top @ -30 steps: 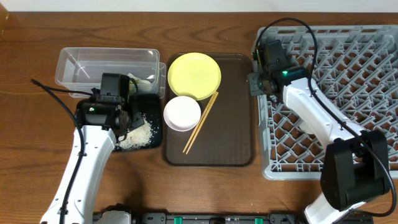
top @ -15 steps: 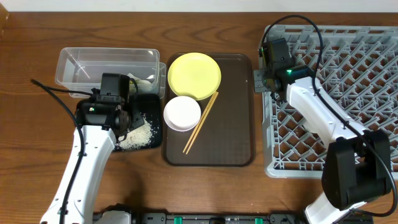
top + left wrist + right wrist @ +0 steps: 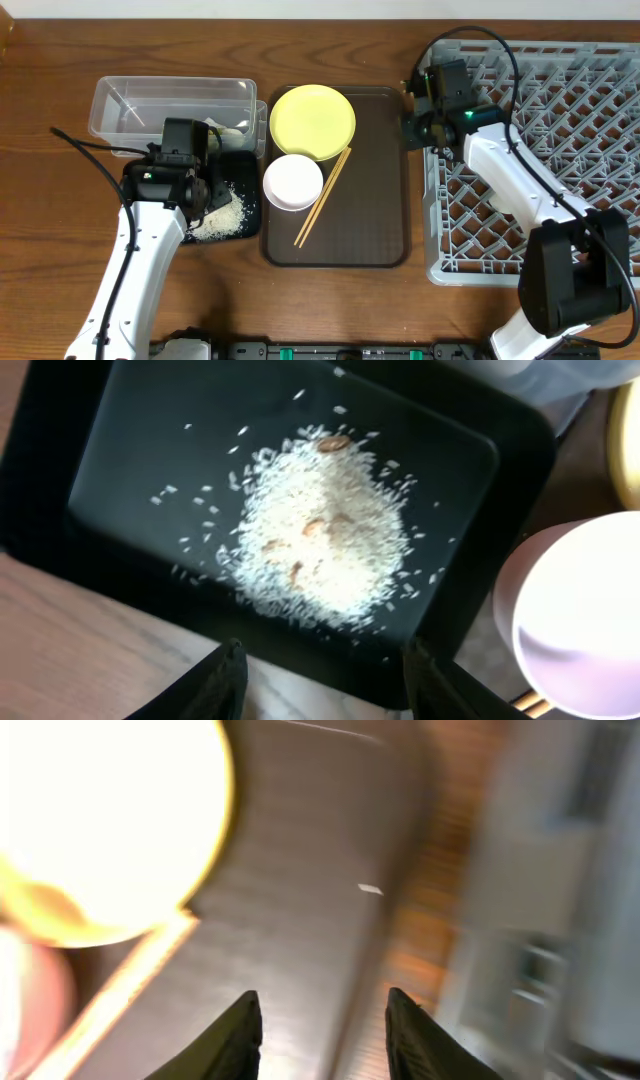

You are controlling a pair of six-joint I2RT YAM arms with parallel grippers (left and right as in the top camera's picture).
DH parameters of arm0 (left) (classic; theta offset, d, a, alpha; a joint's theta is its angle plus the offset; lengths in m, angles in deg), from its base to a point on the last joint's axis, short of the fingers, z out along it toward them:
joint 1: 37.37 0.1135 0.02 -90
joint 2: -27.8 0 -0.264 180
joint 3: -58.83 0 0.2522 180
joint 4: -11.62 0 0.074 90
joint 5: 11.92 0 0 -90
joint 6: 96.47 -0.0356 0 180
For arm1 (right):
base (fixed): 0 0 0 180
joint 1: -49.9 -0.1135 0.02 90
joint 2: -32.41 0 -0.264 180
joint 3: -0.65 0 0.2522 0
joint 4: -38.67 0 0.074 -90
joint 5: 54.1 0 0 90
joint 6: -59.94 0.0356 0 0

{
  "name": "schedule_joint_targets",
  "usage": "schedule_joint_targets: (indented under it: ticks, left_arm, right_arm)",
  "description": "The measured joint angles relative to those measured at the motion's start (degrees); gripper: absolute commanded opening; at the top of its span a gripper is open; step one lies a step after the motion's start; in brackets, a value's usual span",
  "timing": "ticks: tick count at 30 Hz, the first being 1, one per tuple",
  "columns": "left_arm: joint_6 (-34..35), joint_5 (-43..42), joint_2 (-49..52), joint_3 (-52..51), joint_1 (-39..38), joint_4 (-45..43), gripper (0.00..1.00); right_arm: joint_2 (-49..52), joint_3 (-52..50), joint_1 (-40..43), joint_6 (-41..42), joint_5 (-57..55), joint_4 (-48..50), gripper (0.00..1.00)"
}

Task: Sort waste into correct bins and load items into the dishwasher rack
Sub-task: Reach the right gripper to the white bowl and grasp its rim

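Observation:
A heap of white rice (image 3: 320,545) lies in the shallow black tray (image 3: 150,420), also seen from overhead as the black tray (image 3: 245,165). My left gripper (image 3: 325,660) hangs open over the tray's near rim with nothing between its fingers; overhead, the left gripper (image 3: 205,190) is above the tray's left side. The yellow plate (image 3: 312,122), white bowl (image 3: 293,182) and chopsticks (image 3: 322,197) rest on the brown serving tray (image 3: 370,200). My right gripper (image 3: 412,115) stands open and empty between that tray and the grey rack (image 3: 560,170). The right wrist view is blurred.
The clear tub (image 3: 130,100) stands behind the black tray, with a pale object (image 3: 228,128) in its near right corner. The bowl (image 3: 585,610) sits close to the black tray's right end. Bare wooden table (image 3: 330,310) runs along the front.
My right gripper has gone from shut to open and shifted slightly left, off the rack's left edge. The rack has slid a little to the right. The left arm has not moved.

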Motion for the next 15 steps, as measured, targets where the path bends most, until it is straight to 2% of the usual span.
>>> schedule_joint_targets:
  ticks: [1,2,7,15]
  left_arm:
    - [0.0,0.7,0.0,0.0,0.0,0.3,0.54]
    - [0.0,1.9,0.0,0.0,0.0,0.9,0.61]
    - [-0.2,5.6,0.0,0.0,1.8,3.5,0.66]
    - [-0.2,6.7,0.0,0.0,4.5,4.0,0.67]
  right_arm:
    - [0.0,0.0,-1.1,0.0,1.7,0.3,0.42]
    - [0.0,0.0,-2.1,0.0,3.0,0.5,0.42]
    - [0.0,0.0,-10.1,0.3,5.2,0.6,0.44]
    - [0.4,0.0,-18.2,5.1,-0.6,0.9,0.45]
